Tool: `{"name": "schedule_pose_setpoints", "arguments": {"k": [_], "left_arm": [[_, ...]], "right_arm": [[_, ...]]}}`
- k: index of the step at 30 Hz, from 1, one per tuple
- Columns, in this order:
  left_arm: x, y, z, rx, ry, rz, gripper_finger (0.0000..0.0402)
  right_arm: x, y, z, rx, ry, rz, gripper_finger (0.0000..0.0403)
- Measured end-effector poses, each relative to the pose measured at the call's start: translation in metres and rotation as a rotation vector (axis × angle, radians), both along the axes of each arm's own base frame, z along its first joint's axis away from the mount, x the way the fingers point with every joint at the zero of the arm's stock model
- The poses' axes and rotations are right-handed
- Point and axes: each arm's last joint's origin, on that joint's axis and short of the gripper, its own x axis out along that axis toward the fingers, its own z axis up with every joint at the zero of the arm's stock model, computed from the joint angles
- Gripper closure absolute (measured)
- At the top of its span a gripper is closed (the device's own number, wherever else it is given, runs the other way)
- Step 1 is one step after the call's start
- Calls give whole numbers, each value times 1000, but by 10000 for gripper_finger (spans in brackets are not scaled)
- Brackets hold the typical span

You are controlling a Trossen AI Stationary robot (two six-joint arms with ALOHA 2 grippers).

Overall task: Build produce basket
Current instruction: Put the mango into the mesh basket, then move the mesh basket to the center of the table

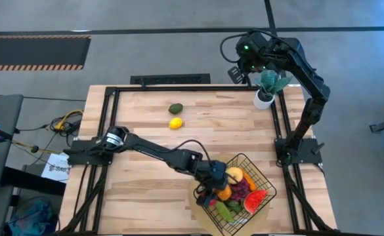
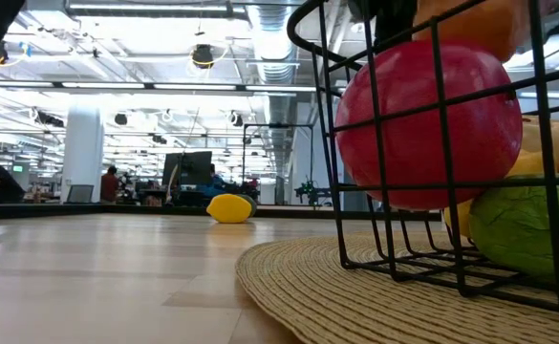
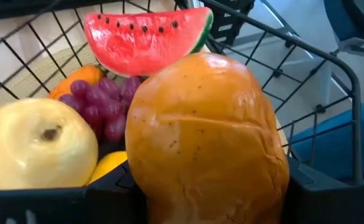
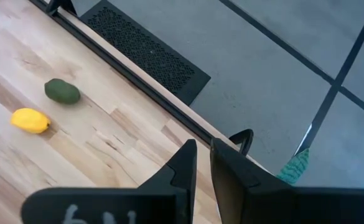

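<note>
One orange-coloured item sits clamped in the left gripper point(image 1: 216, 183) – over the basket point(image 1: 260, 172); right gripper point(image 4: 203, 163) nearly together.

Potted plant point(image 1: 268, 85) at table point(image 1: 139, 131) corner; woven mat point(image 2: 298, 277).

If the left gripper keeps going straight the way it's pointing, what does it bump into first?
Probably the watermelon slice. The left gripper, holding an orange-coloured item over the basket, points at it, with purple grapes just beneath. Depth is hard to judge.
</note>
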Motion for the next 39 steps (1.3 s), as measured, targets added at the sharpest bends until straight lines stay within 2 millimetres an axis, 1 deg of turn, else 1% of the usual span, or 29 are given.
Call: {"name": "schedule_pose_setpoints", "arguments": {"k": [8, 18, 20, 23, 25, 28, 30, 32, 35, 39], "left_arm": [[2, -1, -5, 10, -5, -6, 220], [3, 0, -5, 15, -11, 4, 217], [3, 0, -5, 18, -7, 2, 181], [2, 1, -6, 27, 0, -2, 108], [2, 3, -5, 29, 5, 2, 67], [4, 7, 6, 34, 15, 14, 25], [5, 12, 15, 59, 24, 42, 10], [6, 18, 29, 99, 28, 75, 8], [3, 29, 59, 198, 25, 137, 14], [-14, 44, 97, 404, 90, 235, 17]], "right_arm": [[0, 0, 0, 0, 1, 1, 337], [0, 0, 0, -2, 5, 6, 337], [0, 0, 0, -2, 5, 6, 337], [0, 0, 0, -4, 9, 11, 337], [0, 0, 0, -8, 16, 20, 337], [0, 0, 0, -8, 17, 21, 337], [0, 0, 0, -10, 20, 25, 337], [0, 0, 0, -10, 21, 27, 337], [0, 0, 0, -11, 23, 29, 337], [0, 0, 0, -11, 23, 29, 337]]}}
